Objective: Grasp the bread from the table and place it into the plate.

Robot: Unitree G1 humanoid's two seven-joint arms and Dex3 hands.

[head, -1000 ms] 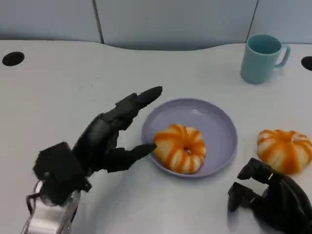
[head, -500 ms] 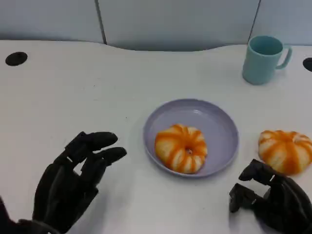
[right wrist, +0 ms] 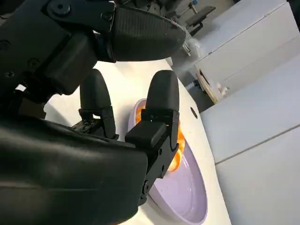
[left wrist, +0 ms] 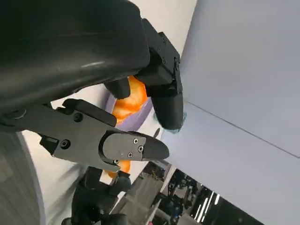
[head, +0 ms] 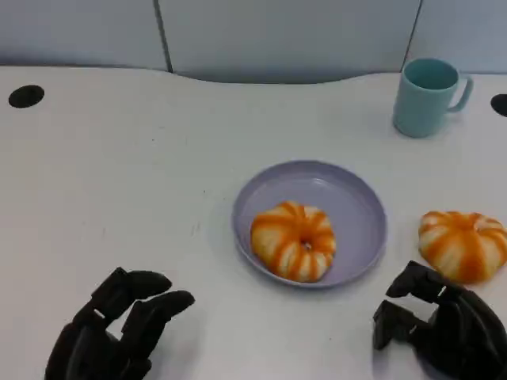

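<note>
An orange-and-white striped round bread [head: 293, 241] lies inside the lilac plate [head: 356, 198] at the table's middle; the left wrist view catches this bread [left wrist: 130, 97] past the fingers, and the plate [right wrist: 185, 197] shows in the right wrist view. A second striped bread [head: 463, 245] rests on the table right of the plate. My left hand [head: 111, 332] sits low at the front left, well clear of the plate, fingers apart and holding nothing. My right hand [head: 441, 328] lies at the front right, just in front of the second bread, fingers curled in with nothing in them.
A teal mug [head: 428, 96] stands at the back right. Two dark round holes [head: 26, 96] mark the white table's far corners. A pale wall panel runs along the back edge.
My left hand has pulled back from the plate's left rim to the table's front left corner, leaving the bread on the plate. The right hand has stayed put.
</note>
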